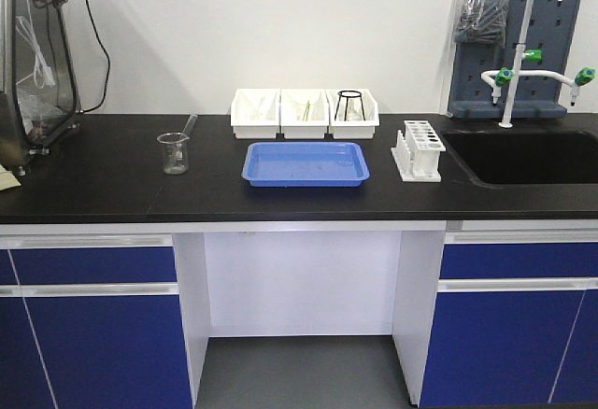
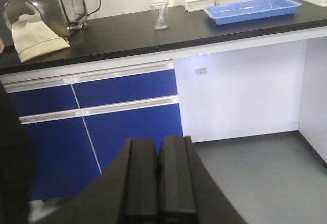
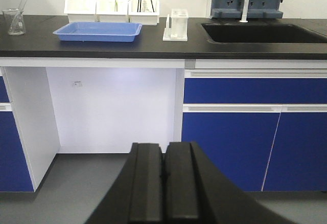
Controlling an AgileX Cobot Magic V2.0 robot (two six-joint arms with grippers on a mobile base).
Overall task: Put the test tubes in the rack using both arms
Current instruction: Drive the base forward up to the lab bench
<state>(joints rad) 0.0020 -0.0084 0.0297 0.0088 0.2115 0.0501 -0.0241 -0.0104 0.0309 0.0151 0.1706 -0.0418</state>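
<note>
Pressed together on nothing, left gripper [image 2: 158, 153] and right gripper [image 3: 164, 156], low before the counter's [image 1: 112, 180] front edge, well apart from rack [image 1: 420, 150].

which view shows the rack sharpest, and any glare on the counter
Front view: even light, rack clearest though soft, faint sheen on the black counter. Left wrist view: tilted frame, rack cropped at the right edge, left tool a dark mass. Right wrist view: level, rack small, right tool dark too.
</note>
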